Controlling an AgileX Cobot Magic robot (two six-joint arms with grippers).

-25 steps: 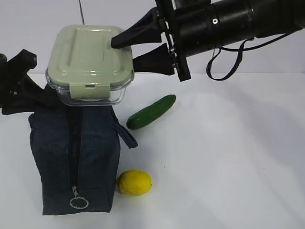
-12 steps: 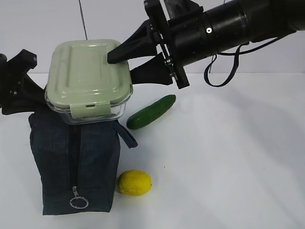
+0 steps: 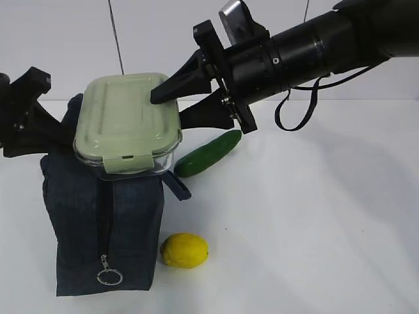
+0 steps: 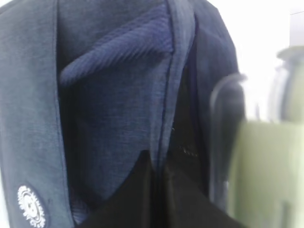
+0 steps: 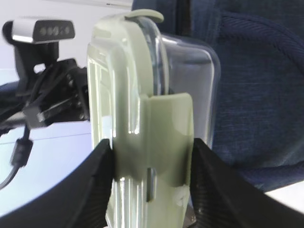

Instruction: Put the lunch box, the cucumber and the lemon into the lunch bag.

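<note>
The lunch box (image 3: 127, 124), clear glass with a sage-green lid, hangs tilted over the top of the navy lunch bag (image 3: 105, 222), its lower edge at the bag's mouth. My right gripper (image 3: 171, 108) reaches in from the right and is shut on the box's right end. In the right wrist view, both fingers of that gripper (image 5: 152, 156) press the lunch box (image 5: 142, 133) at its clip. My left gripper (image 3: 26, 121) is shut on the bag's upper left edge; a fabric seam runs between the jaws of this gripper (image 4: 156, 171). The cucumber (image 3: 209, 152) and lemon (image 3: 184, 250) lie on the table.
The white table (image 3: 314, 229) stretches to the right of the bag. A strap handle (image 3: 177, 185) hangs off the bag's right side, and a metal ring pull (image 3: 108, 277) dangles at its front. The bag's white logo (image 4: 31, 212) shows in the left wrist view.
My right gripper has carried the lunch box down and slightly right, tilting it toward the bag's top. The left gripper, cucumber and lemon have not moved.
</note>
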